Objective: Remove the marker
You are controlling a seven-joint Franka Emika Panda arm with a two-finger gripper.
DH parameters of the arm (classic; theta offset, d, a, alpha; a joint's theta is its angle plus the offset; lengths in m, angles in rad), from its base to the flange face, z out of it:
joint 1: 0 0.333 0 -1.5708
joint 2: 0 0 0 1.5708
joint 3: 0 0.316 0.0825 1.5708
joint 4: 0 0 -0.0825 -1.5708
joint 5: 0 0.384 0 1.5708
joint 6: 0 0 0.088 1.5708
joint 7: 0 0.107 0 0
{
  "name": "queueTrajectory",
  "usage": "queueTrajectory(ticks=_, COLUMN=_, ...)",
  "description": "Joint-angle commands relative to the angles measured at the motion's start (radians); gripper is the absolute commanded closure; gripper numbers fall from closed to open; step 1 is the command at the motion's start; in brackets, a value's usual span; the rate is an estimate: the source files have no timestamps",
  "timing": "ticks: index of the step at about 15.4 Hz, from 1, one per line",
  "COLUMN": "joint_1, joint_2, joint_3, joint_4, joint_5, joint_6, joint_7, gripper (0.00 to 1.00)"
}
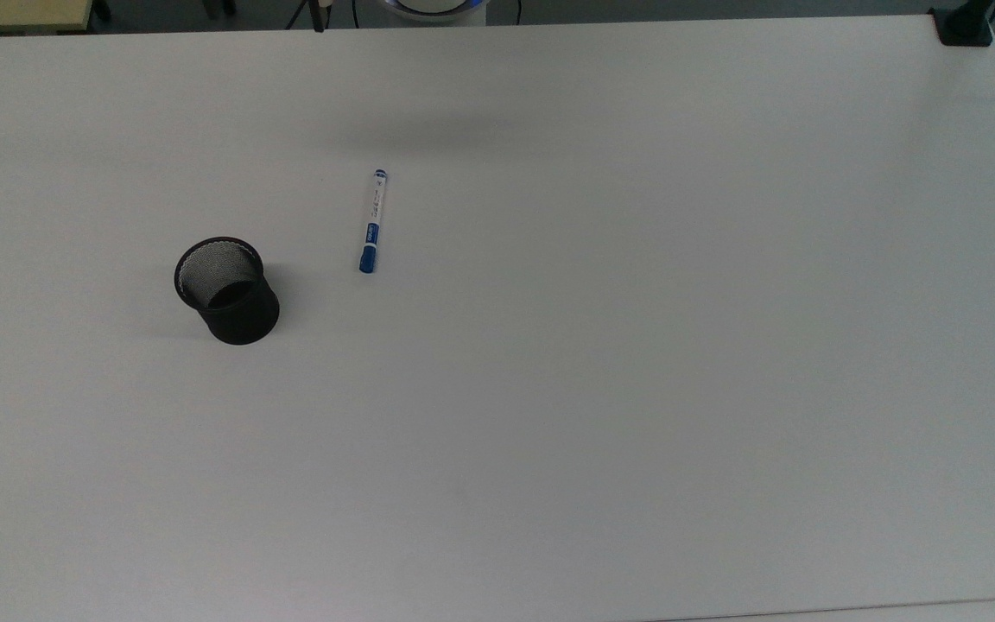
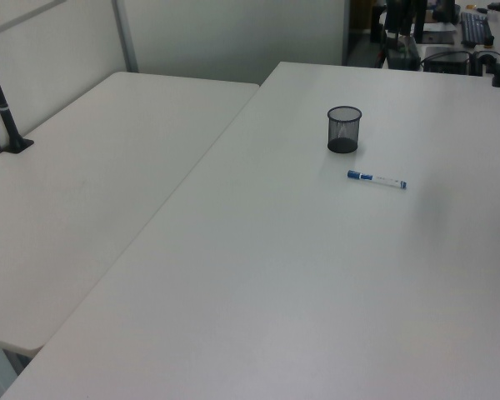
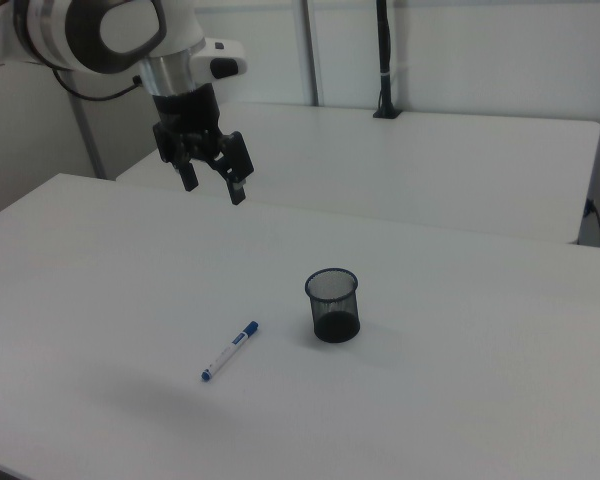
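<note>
The marker (image 1: 371, 222) lies flat on the white table, white barrel with a blue cap toward the top view's bottom; I also see the marker (image 2: 376, 178) (image 3: 229, 350) in the side views. The black mesh cup (image 1: 227, 291) (image 2: 343, 129) (image 3: 333, 304) stands upright and empty a short way off. In the right view my gripper (image 3: 213, 186) hangs open and empty, high above the table, well up and to the left of the marker.
The white table (image 1: 636, 345) stretches wide on all sides of the two objects. A second white table (image 2: 92, 183) adjoins it at the left view's left. A black clamp post (image 1: 964, 24) stands at the far right corner in the top view.
</note>
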Motion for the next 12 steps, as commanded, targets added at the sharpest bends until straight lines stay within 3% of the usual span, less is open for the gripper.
queueTrajectory(ticks=1, joint_1=-0.005, joint_2=0.017, joint_3=0.009, joint_4=0.021, joint_5=-0.013, joint_6=0.006, joint_7=-0.017, gripper=0.00)
queueTrajectory(ticks=4, joint_1=-0.026, joint_2=0.031, joint_3=0.026, joint_4=0.030, joint_5=-0.010, joint_6=0.008, joint_7=0.000, gripper=0.00)
queueTrajectory(ticks=7, joint_1=-0.086, joint_2=0.037, joint_3=0.089, joint_4=0.039, joint_5=-0.007, joint_6=0.003, joint_7=0.001, gripper=0.00)
queueTrajectory(ticks=12, joint_1=-0.077, joint_2=0.031, joint_3=0.089, joint_4=0.038, joint_5=-0.010, joint_6=0.000, joint_7=0.003, gripper=0.00)
